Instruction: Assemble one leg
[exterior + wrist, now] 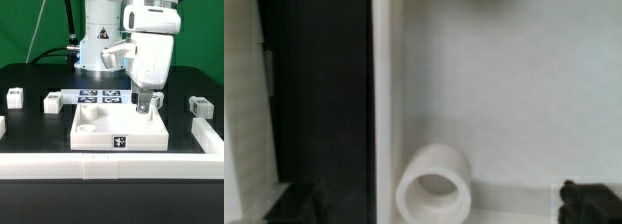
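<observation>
Four legs (51,100) show tags without readable writing; hand (150,105) spread wide over panel (100,128).

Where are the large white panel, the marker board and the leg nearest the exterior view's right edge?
large white panel (120,143): exterior view, front wall beside its tag.
marker board (100,97): exterior view, centre among the tags.
leg (201,105): exterior view, top face of the block.

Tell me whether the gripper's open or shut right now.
Open. The exterior view shows the gripper with its fingers apart above the square panel, holding nothing.
</observation>
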`<state>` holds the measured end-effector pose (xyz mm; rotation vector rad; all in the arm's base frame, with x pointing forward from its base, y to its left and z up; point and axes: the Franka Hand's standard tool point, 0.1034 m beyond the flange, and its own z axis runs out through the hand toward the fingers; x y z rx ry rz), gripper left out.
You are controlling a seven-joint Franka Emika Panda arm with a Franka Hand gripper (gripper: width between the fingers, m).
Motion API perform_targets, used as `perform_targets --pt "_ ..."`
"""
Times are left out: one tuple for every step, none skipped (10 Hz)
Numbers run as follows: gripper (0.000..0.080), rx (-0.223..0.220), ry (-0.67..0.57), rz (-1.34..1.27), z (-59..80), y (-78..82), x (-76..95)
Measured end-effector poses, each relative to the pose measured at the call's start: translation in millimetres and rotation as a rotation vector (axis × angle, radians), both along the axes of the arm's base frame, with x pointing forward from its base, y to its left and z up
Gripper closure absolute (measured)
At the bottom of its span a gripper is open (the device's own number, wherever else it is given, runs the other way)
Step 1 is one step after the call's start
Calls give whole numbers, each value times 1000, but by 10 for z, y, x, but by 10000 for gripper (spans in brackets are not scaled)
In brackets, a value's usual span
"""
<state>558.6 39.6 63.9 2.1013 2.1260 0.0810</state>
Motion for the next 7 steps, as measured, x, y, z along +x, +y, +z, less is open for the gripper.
perform_targets --pt "150 3 6 6 -7 8 -148" --pt "150 -1 26 9 -9 -18 -328" --pt "150 -4 42 8 -9 -30 -495" --pt "150 3 50 1 -29 -17 -663" --pt "150 7 63 0 -80 -13 -805" --pt "150 8 84 -4 -160 -19 -912" --pt "150 13 99 -7 -257 -32 -986"
